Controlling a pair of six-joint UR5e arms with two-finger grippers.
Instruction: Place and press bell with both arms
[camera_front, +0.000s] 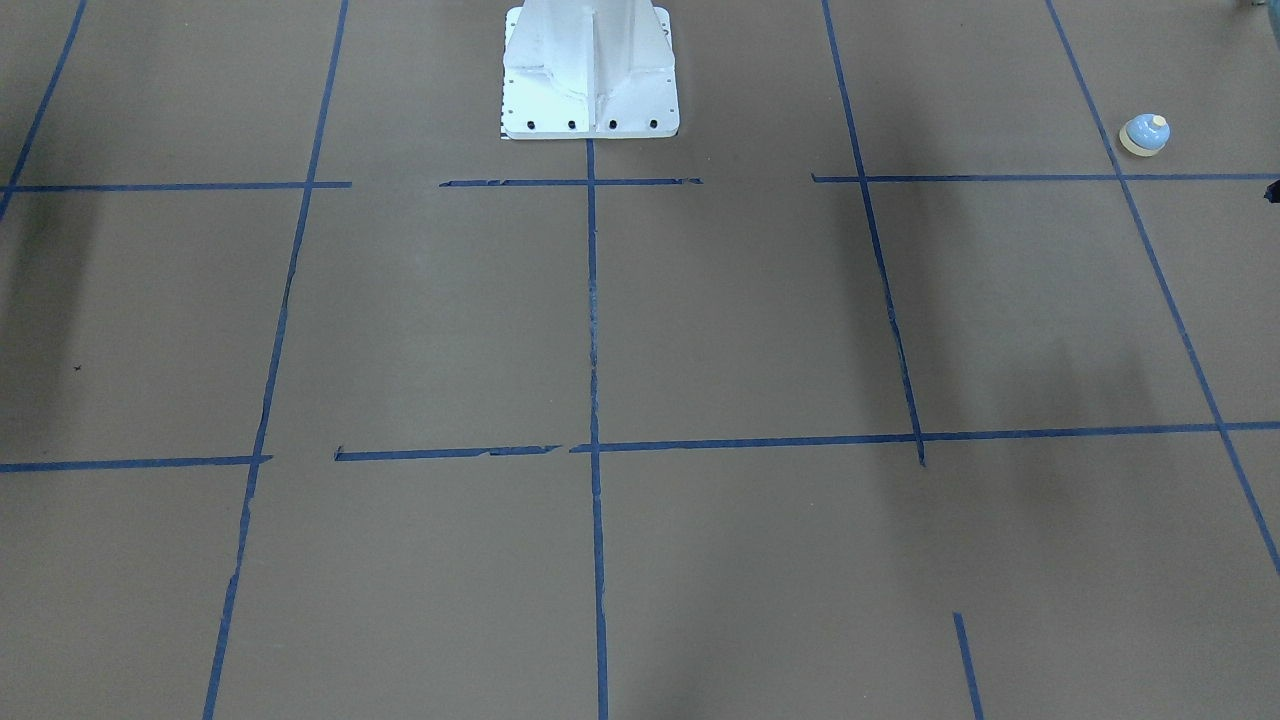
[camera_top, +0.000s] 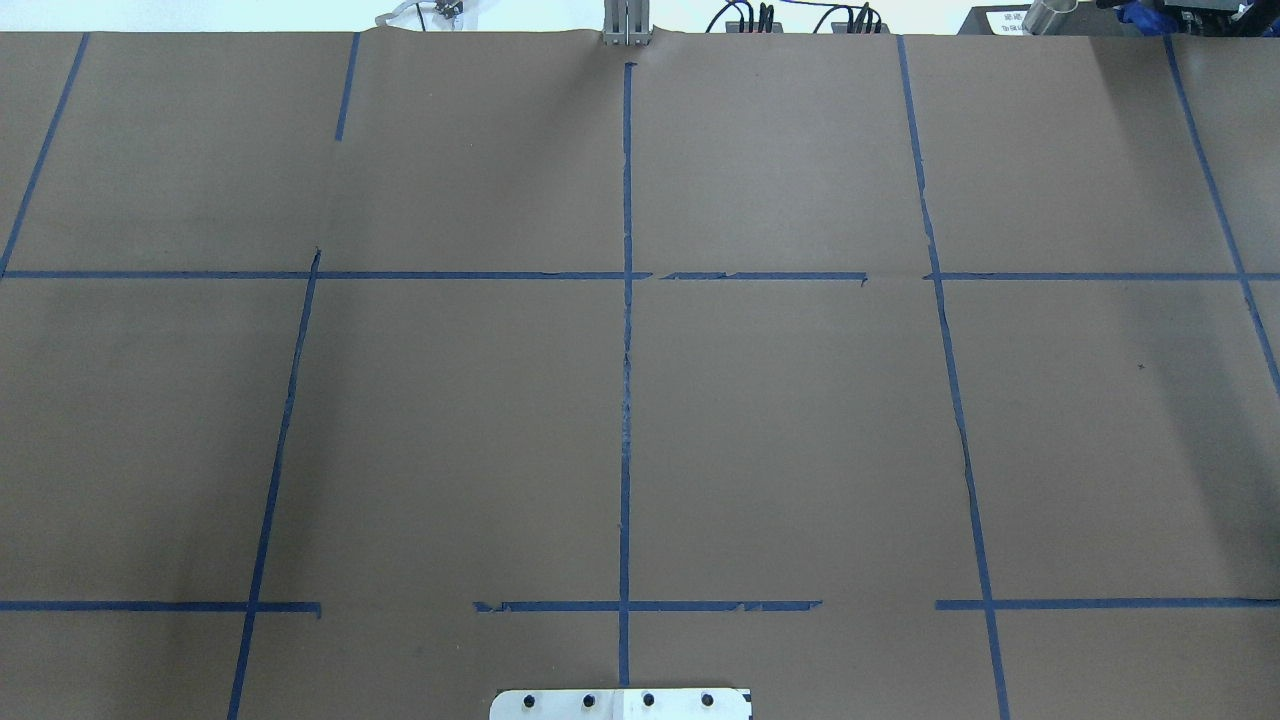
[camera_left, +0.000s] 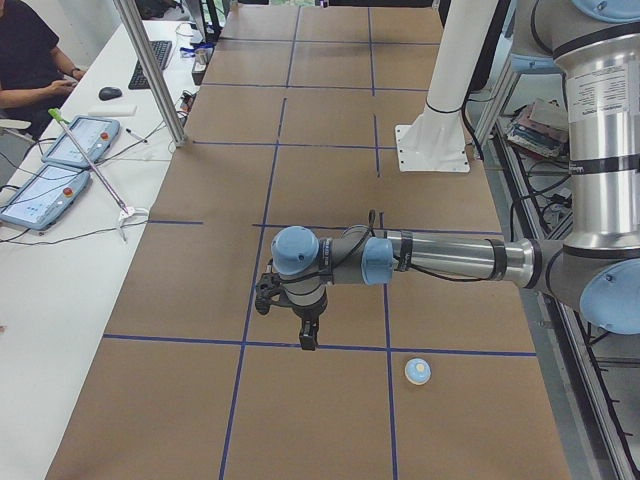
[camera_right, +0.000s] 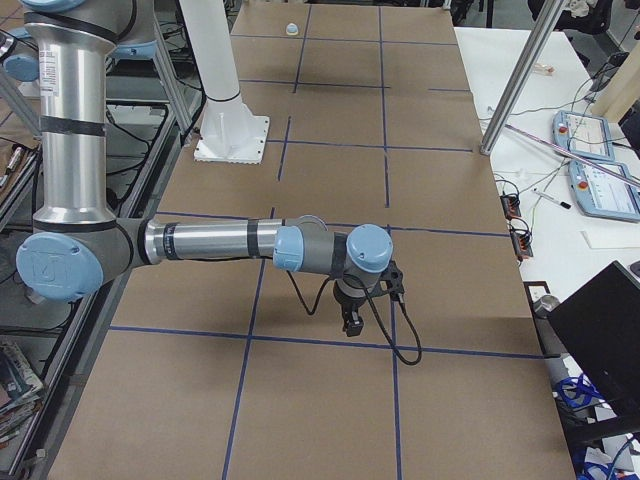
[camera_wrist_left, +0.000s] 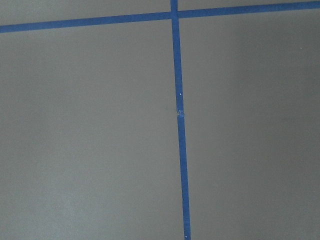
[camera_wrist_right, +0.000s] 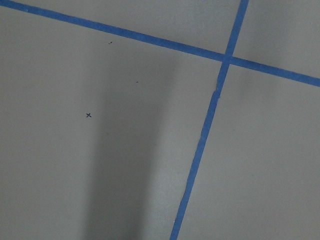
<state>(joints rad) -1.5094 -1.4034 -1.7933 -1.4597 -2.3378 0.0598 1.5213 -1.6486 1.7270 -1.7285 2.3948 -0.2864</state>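
Note:
The bell (camera_front: 1144, 134), a small light-blue dome with a cream base and button, stands upright on the brown table near the end on my left side. It also shows in the left view (camera_left: 418, 371) and, tiny and far, in the right view (camera_right: 291, 28). My left gripper (camera_left: 308, 340) hangs pointing down over the table, apart from the bell. My right gripper (camera_right: 352, 324) hangs pointing down over the table's other end. Both show only in the side views, so I cannot tell whether they are open or shut. The wrist views show only brown paper and blue tape.
The white pedestal (camera_front: 590, 70) is bolted at the robot's side of the table. Blue tape lines (camera_top: 626, 400) mark a grid on the brown paper. A side table holds tablets (camera_left: 60, 165) and cables, with a seated person (camera_left: 25, 60). A metal post (camera_left: 150, 70) stands at the table's edge.

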